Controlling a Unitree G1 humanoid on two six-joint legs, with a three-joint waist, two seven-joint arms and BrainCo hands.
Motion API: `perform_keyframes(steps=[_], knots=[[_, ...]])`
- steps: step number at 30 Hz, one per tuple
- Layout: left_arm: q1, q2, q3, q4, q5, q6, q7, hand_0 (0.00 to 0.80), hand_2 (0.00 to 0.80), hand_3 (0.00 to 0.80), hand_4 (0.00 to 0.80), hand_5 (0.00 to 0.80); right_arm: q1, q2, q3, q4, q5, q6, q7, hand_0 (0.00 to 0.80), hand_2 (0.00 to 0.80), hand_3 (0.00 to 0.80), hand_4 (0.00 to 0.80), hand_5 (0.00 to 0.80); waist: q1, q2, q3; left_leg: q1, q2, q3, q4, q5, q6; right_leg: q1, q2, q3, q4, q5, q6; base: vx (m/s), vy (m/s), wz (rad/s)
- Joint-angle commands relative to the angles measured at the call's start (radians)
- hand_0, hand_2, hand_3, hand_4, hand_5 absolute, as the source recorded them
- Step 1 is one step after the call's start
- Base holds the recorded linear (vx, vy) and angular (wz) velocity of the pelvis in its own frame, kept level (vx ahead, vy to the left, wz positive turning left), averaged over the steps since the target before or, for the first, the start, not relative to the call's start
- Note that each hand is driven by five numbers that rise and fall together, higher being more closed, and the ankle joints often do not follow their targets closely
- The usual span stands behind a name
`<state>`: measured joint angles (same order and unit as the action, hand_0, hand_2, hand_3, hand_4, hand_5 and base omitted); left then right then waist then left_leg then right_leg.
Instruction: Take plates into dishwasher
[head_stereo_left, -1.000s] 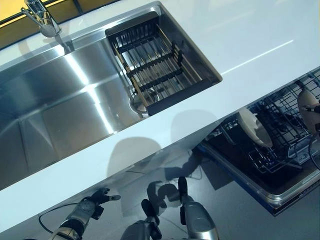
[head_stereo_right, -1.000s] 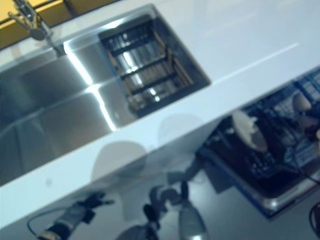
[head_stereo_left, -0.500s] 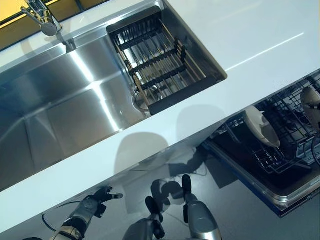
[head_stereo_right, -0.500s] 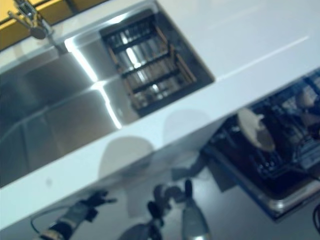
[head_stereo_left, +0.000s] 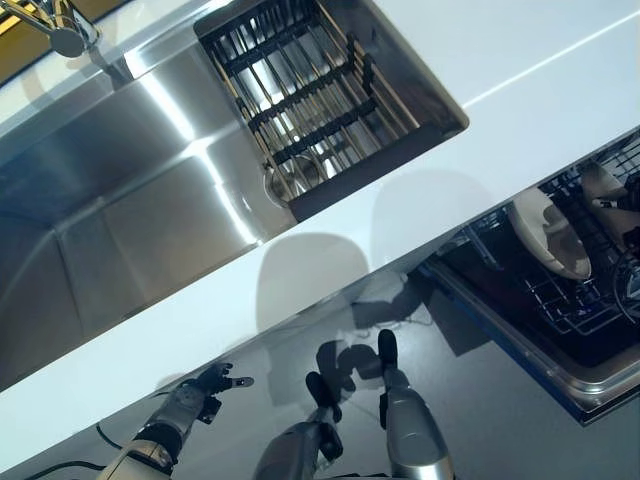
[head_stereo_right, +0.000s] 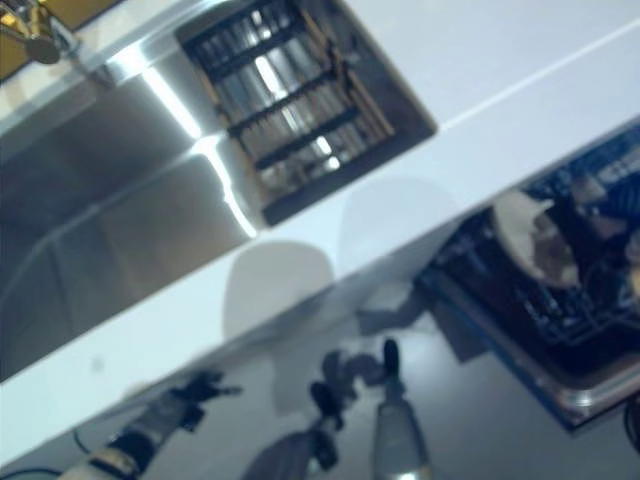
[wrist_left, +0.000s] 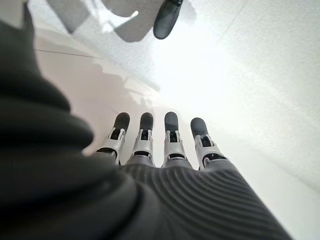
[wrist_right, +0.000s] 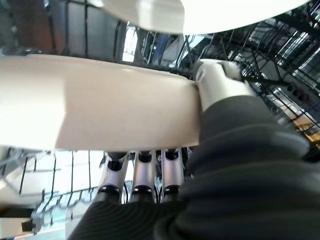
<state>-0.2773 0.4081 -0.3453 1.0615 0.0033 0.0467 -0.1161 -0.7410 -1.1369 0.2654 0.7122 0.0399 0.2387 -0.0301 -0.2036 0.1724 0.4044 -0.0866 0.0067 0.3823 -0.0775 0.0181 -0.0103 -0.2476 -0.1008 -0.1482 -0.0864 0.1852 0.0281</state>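
A cream plate (wrist_right: 100, 100) is pinched in my right hand (wrist_right: 220, 82), thumb on its upper face and fingers (wrist_right: 142, 172) curled under it, among the black wires of the dishwasher rack (wrist_right: 280, 55). Another pale plate (wrist_right: 200, 12) stands just beyond it. In the left eye view the pulled-out rack (head_stereo_left: 590, 310) sits at the right below the counter. One plate (head_stereo_left: 550, 235) stands upright in it, and a second plate (head_stereo_left: 603, 190) shows at the view's edge. My left hand (head_stereo_left: 205, 385) hangs low over the floor, fingers (wrist_left: 145, 135) straight and holding nothing.
A white counter (head_stereo_left: 330, 270) runs across the view in front of a steel sink (head_stereo_left: 120, 200). A dark slatted drain rack (head_stereo_left: 310, 100) lies in the sink's right end and a tap (head_stereo_left: 60, 30) stands at the back left. Grey floor lies below the counter.
The whole picture has shifted, so the camera moved; sink and counter now sit higher in view. My right hand has moved lower; my left hand shows no clear move of its own.
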Motion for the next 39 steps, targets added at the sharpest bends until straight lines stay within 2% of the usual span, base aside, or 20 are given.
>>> perform_keyframes(steps=[1,2,14,28,29,30,31,32,39], knots=[[-0.09,0.045,-0.048,0.012,-0.074,0.008,0.015,0.0,0.0,0.0,0.0,0.0,-0.136,-0.019,0.034,0.011,-0.04,-0.025,-0.032,0.8,0.8,0.8,0.8,0.8,-0.002,-0.046,0.015,-0.002,0.031,-0.011,0.151,-0.111,-0.056,-0.099,0.009,0.003,0.163,-0.163,0.023,0.084,0.06,-0.04],[-0.098,0.043,-0.052,0.012,-0.081,0.012,0.015,0.0,0.0,0.0,0.0,0.0,-0.142,-0.016,0.039,0.014,-0.042,-0.026,-0.036,0.8,0.8,0.8,0.8,0.8,-0.003,-0.036,0.019,0.005,0.033,-0.023,0.152,-0.131,-0.06,-0.096,0.014,0.007,0.17,-0.185,0.03,0.083,0.051,-0.03],[-0.142,0.033,-0.062,0.021,-0.127,0.024,0.028,0.0,0.0,0.0,0.0,0.0,-0.208,-0.012,0.093,0.05,-0.115,-0.001,-0.123,0.8,0.8,0.8,0.8,0.8,-0.018,-0.022,0.054,-0.045,0.039,-0.027,0.189,-0.12,-0.067,-0.164,0.014,0.022,0.217,-0.19,0.021,0.007,0.003,0.0],[-0.142,0.034,-0.061,0.003,-0.131,0.025,0.037,0.0,0.0,0.0,0.0,0.0,-0.162,-0.029,0.066,0.039,-0.152,0.026,-0.156,0.8,0.8,0.8,0.8,0.8,-0.019,-0.032,0.056,-0.036,0.037,-0.031,0.164,-0.116,-0.063,-0.167,0.015,0.017,0.216,-0.184,0.026,0.0,0.0,0.0],[-0.14,0.035,-0.06,0.001,-0.131,0.026,0.038,0.0,0.0,0.0,0.0,0.0,-0.155,-0.03,0.062,0.038,-0.151,0.029,-0.158,0.684,0.684,0.684,0.684,0.684,-0.019,-0.034,0.056,-0.034,0.037,-0.031,0.162,-0.116,-0.063,-0.165,0.016,0.016,0.215,-0.183,0.027,-0.03,0.009,0.01],[-0.138,0.036,-0.059,0.0,-0.13,0.025,0.039,0.0,0.0,0.0,0.0,0.0,-0.148,-0.031,0.057,0.037,-0.154,0.03,-0.161,0.386,0.386,0.386,0.386,0.386,-0.018,-0.037,0.054,-0.032,0.037,-0.03,0.16,-0.116,-0.062,-0.162,0.015,0.015,0.213,-0.183,0.028,-0.031,0.002,0.01],[-0.136,0.036,-0.059,-0.001,-0.129,0.026,0.04,0.0,0.0,0.0,0.0,0.0,-0.139,-0.033,0.051,0.037,-0.155,0.029,-0.162,0.05,0.05,0.05,0.05,0.05,-0.017,-0.04,0.053,-0.03,0.037,-0.03,0.157,-0.116,-0.061,-0.159,0.016,0.013,0.21,-0.181,0.029,-0.033,-0.004,0.01],[-0.134,0.036,-0.058,-0.002,-0.127,0.026,0.041,0.0,0.0,0.0,0.0,0.0,-0.131,-0.033,0.045,0.039,-0.154,0.027,-0.162,0.0,0.0,0.0,0.0,0.0,-0.017,-0.042,0.052,-0.027,0.037,-0.029,0.156,-0.116,-0.06,-0.158,0.016,0.011,0.21,-0.18,0.03,-0.031,-0.006,0.02],[-0.12,0.038,-0.047,-0.002,-0.119,0.022,0.041,0.0,0.0,0.0,0.0,0.0,-0.105,-0.032,0.026,0.039,-0.158,0.02,-0.165,0.0,0.0,0.0,0.0,0.0,-0.013,-0.055,0.045,-0.012,0.037,-0.025,0.144,-0.116,-0.057,-0.141,0.018,0.006,0.192,-0.17,0.036,0.0,0.0,0.0]])
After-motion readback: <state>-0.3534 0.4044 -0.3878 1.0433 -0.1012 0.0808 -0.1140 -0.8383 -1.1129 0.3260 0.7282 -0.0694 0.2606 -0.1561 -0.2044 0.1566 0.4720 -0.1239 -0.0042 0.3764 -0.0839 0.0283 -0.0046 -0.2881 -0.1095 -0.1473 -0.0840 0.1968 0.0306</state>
